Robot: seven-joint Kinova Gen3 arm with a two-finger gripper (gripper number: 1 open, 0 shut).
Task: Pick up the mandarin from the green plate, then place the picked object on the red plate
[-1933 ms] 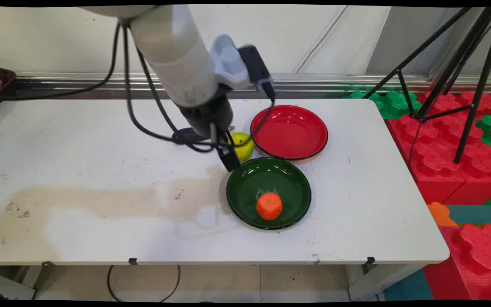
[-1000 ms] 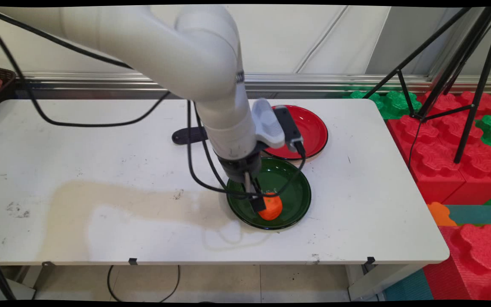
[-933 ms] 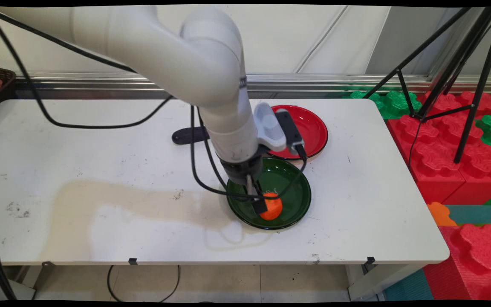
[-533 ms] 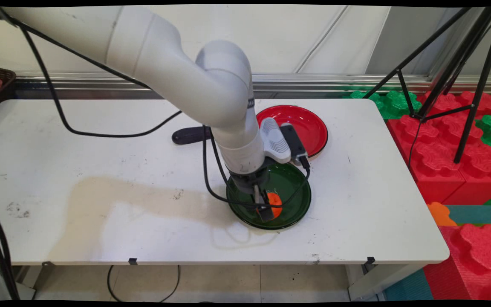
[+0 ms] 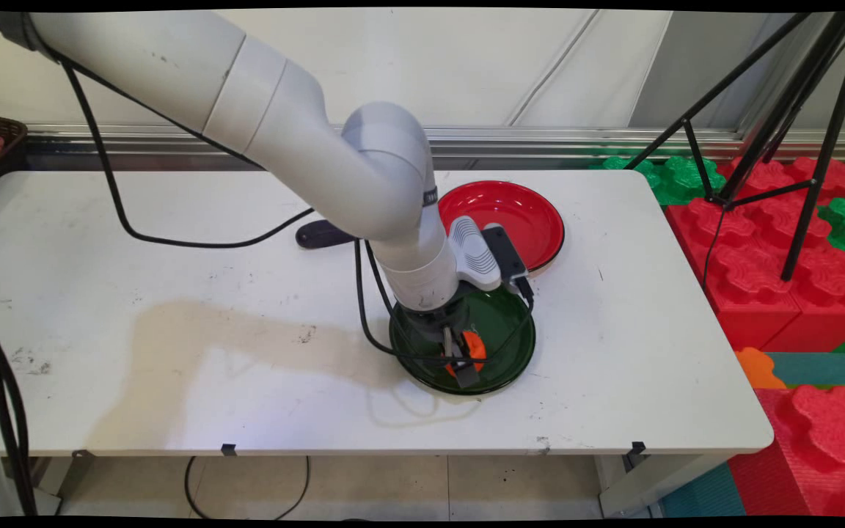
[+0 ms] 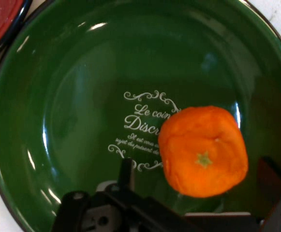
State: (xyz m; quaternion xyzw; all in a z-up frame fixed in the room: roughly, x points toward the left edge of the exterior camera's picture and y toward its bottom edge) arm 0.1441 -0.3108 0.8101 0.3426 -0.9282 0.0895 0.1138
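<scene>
The black two-finger tool (image 5: 463,361) hangs low inside the green plate (image 5: 510,348), its fingers (image 6: 126,170) spread apart on either side of an orange fruit (image 6: 203,151); the hand view shows a gap between fruit and fingers, so the tool stands open and grips nothing; the fruit rests on the plate's floor, beside white ornate lettering (image 6: 142,126) printed at the centre; in the main view the fruit (image 5: 474,343) is half hidden behind the tool's linkage; black cables (image 5: 367,308) loop down from the white arm (image 5: 364,191) and cross the plate's near-left rim; a red plate (image 5: 529,220) sits just behind the green one, toward the wall, partly covered by the wrist; a dark object (image 5: 320,235) lies on the white surface (image 5: 136,242) left of the red plate; the arm's broad tan shadow (image 5: 202,334) spreads across the surface to the left; red and green foam blocks (image 5: 767,242) and a black tripod (image 5: 782,117) stand on the floor to the right.
</scene>
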